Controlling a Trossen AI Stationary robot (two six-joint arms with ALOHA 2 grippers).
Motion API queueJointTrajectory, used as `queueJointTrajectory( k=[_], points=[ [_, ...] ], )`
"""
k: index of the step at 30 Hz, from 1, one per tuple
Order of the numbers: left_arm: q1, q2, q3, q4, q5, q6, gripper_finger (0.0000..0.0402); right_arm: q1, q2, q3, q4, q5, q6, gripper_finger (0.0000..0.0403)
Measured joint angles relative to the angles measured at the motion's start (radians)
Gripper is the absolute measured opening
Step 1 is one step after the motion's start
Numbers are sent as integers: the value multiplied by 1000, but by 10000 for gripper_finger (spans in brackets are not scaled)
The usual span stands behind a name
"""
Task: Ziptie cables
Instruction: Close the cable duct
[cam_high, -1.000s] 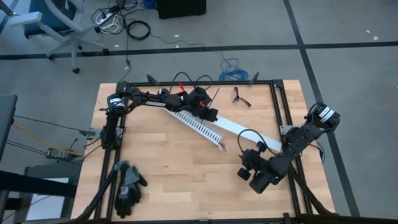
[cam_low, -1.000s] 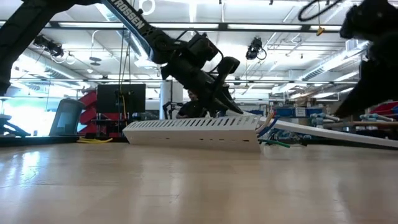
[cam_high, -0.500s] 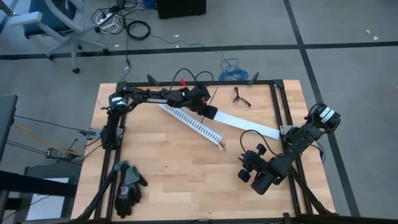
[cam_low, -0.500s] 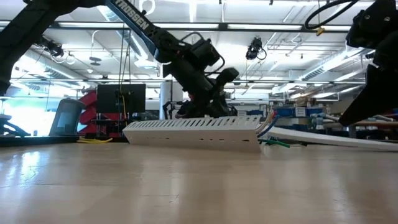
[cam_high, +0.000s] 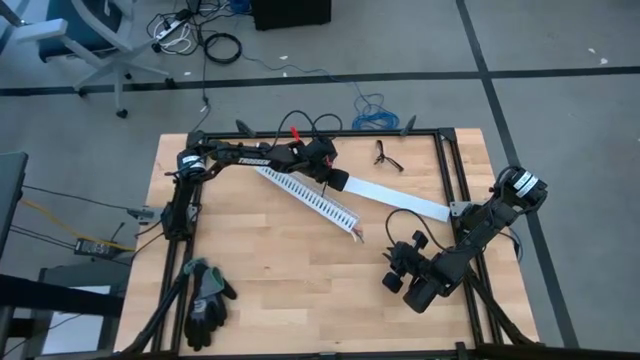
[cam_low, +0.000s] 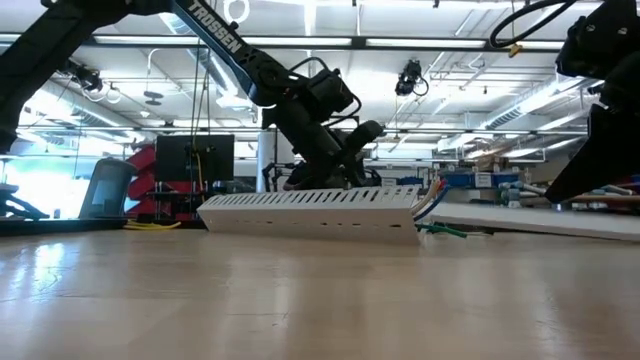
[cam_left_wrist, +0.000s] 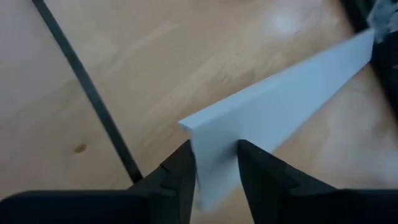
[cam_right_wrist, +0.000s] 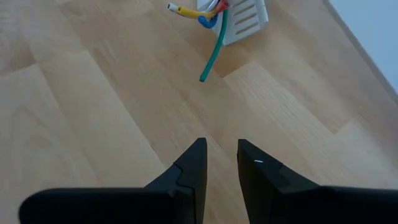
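Nearest us, our right gripper (cam_high: 398, 270) hovers over bare wood, fingers slightly apart, gripping nothing. Beyond it the cables (cam_right_wrist: 208, 25) poke from the perforated strip's (cam_high: 312, 200) end. Farthest, our left gripper (cam_left_wrist: 214, 165) straddles the flat white strip (cam_left_wrist: 280, 118), fingers apart.

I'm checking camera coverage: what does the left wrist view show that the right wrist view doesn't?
Only the left wrist view shows the left gripper with its fingers astride the end of the flat white strip, beside a thin dark strip. Only the right wrist view shows the right gripper, holding nothing, and the cables poking from the perforated white strip. Both show the wooden table.
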Motion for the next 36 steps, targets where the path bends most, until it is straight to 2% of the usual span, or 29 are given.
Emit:
queueJointTrajectory(
  k=[6, 22, 29, 36],
  points=[
    [9, 0, 0, -15, 3, 15, 139, 0, 0, 0, 0, 0, 0, 75],
    [51, -2, 0, -64, 49, 36, 141, 0, 0, 0, 0, 0, -6, 75],
    [50, -9, 0, 67, 154, 76, 141, 0, 0, 0, 0, 0, -8, 75],
    [28, -113, 1, 94, 152, 213, 141, 0, 0, 1, 2, 0, -8, 75]
  ],
)
